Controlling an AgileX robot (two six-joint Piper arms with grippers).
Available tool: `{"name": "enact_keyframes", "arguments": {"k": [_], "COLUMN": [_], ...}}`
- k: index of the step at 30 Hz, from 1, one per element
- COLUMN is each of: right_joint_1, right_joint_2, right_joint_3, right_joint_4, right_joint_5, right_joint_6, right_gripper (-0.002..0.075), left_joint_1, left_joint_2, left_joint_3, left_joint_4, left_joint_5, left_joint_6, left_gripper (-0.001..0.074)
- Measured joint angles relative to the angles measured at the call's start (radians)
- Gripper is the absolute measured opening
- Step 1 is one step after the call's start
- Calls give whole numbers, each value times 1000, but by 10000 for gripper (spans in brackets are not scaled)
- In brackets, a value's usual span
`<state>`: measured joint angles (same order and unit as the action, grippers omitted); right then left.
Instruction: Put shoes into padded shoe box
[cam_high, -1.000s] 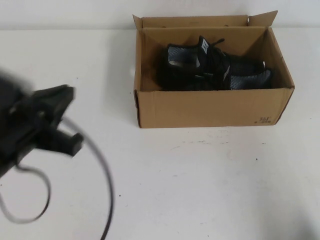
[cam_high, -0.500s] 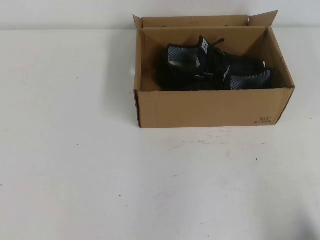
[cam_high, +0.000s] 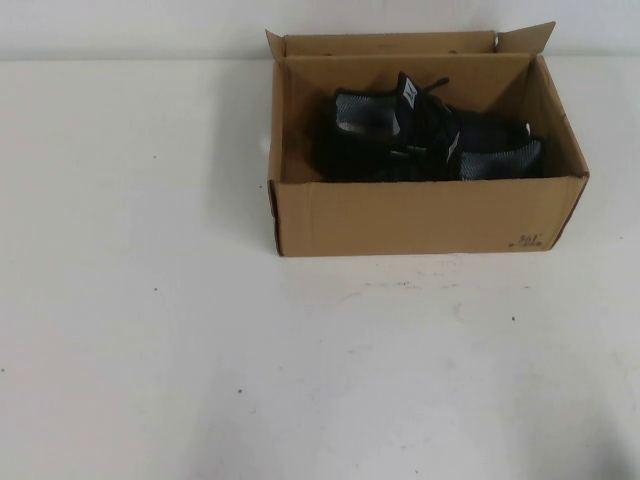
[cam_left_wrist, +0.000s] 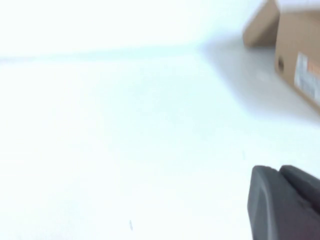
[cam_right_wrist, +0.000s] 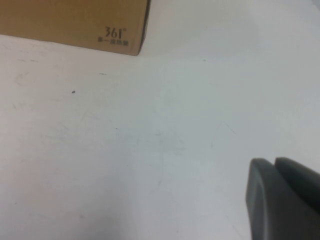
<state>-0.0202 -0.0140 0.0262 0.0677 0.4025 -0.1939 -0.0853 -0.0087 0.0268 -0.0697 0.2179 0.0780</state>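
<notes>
Both shoes (cam_high: 432, 140) lie inside the padded shoe box (cam_high: 420, 215) at twelve o'clock on the surface (cam_high: 300, 370), so the task looks done. The left gripper (cam_left_wrist: 285, 200) and right gripper (cam_right_wrist: 282, 197) are clear of the box, the left one still moving; whether their jaws are open, I cannot tell.

A white table (cam_high: 150, 330) fills nearly the whole high view, its surface marked by small dark specks and faint scuffs. Along the far edge it is met by a pale wall (cam_high: 130, 25). Even, soft light is cast over the top, and only faint shadows are seen.
</notes>
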Motion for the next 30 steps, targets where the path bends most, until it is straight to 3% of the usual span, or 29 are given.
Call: {"name": "enact_keyframes", "arguments": {"k": [7, 30], "right_joint_1": [0, 0], "right_joint_2": [0, 0], "right_joint_3": [0, 0], "right_joint_4": [0, 0], "right_joint_5": [0, 0], "right_joint_6": [0, 0], "right_gripper": [-8, -8], "left_joint_1": [0, 0], "left_joint_2": [0, -2], "left_joint_3": [0, 0], "left_joint_4": [3, 7], "left_joint_5": [150, 156], "left_joint_6": [-9, -6], "left_gripper": [-3, -3]}}
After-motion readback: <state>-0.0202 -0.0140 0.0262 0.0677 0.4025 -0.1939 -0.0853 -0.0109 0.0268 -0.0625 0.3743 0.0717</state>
